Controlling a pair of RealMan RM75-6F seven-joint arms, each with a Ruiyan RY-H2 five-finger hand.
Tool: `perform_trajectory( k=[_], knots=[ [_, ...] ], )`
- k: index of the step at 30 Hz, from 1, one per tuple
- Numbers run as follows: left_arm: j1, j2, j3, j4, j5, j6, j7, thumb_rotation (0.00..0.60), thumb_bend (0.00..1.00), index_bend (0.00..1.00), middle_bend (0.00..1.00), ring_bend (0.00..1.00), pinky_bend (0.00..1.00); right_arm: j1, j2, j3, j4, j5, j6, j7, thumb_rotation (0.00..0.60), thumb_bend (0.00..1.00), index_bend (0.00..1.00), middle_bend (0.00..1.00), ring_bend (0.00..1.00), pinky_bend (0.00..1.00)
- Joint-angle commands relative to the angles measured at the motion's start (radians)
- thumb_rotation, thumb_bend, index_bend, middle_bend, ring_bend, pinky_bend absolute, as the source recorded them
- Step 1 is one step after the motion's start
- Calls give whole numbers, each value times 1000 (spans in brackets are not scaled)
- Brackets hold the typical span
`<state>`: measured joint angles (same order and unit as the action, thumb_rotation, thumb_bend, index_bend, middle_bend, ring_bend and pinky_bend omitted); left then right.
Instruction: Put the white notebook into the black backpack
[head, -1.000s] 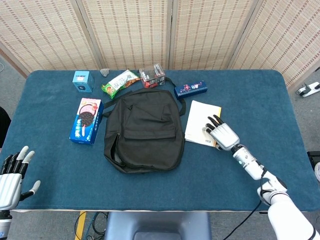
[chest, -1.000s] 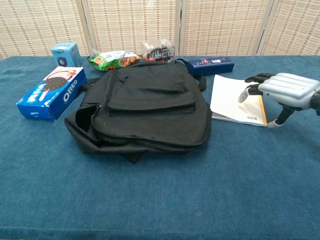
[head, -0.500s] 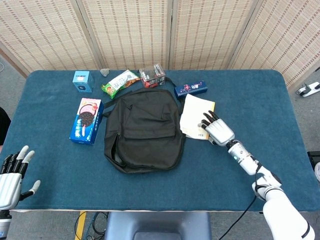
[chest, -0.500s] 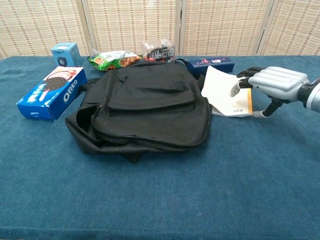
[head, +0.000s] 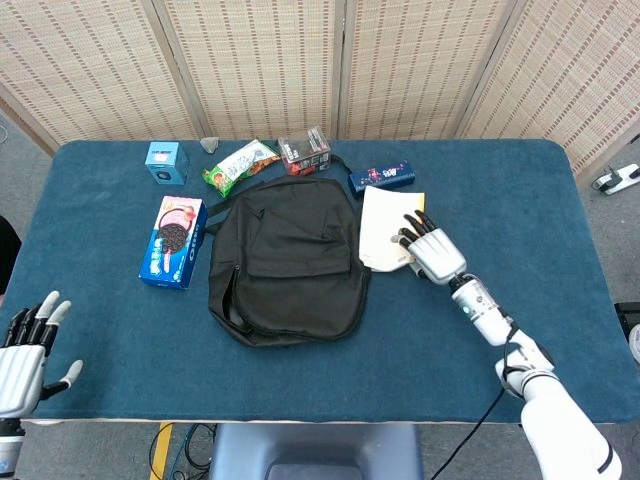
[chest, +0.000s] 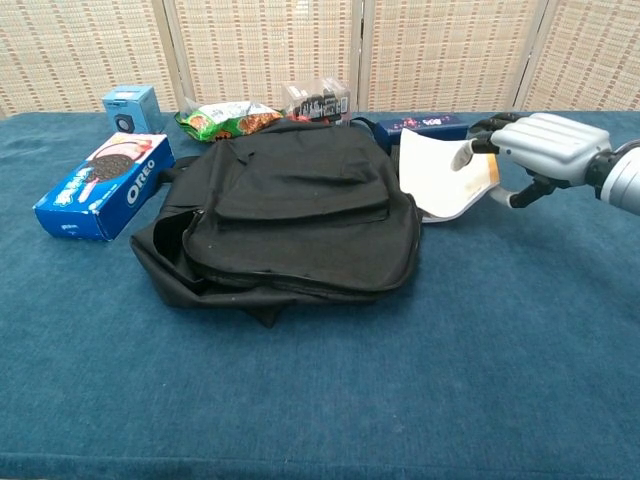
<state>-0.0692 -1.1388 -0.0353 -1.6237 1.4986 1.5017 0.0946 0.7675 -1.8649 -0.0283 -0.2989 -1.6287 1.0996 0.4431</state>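
Note:
The white notebook (head: 381, 228) (chest: 434, 176) is lifted at its right side and bent, its left edge against the black backpack (head: 290, 258) (chest: 290, 205). My right hand (head: 430, 252) (chest: 536, 150) grips the notebook's right edge, fingers on top and thumb below. The backpack lies flat in the middle of the table; I see no wide opening in it. My left hand (head: 22, 355) is held open over the near left table corner, seen only in the head view.
An Oreo box (head: 172, 241) (chest: 104, 185) lies left of the backpack. Behind it are a small blue box (head: 165, 161), a green snack bag (head: 238, 163), a clear packet (head: 305, 150) and a dark blue bar box (head: 381, 177). The blue table (head: 500, 330) surrounds them.
My right hand moved left and toward the back with the notebook, sliding it against the backpack and raising its right side so the pages bend. The left hand stayed still.

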Motion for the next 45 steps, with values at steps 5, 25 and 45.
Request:
perform_trajectory(
  k=[5, 25, 45],
  knots=[
    [-6, -9, 2, 5, -3, -14, -4, 600, 297, 0, 0, 0, 0, 10, 0, 15, -29, 17, -11, -3, 600, 403, 268, 262, 68, 39],
    [-10, -14, -4, 20, -10, -16, -20, 600, 297, 0, 0, 0, 0, 39, -4, 49, -52, 58, -75, -44, 600, 253, 545, 309, 68, 39],
    [-62, 10, -27, 35, 26, -41, -47, 600, 297, 0, 0, 0, 0, -10, 66, 35, -95, 40, 36, -89, 600, 573, 587, 364, 109, 39]
  ],
)
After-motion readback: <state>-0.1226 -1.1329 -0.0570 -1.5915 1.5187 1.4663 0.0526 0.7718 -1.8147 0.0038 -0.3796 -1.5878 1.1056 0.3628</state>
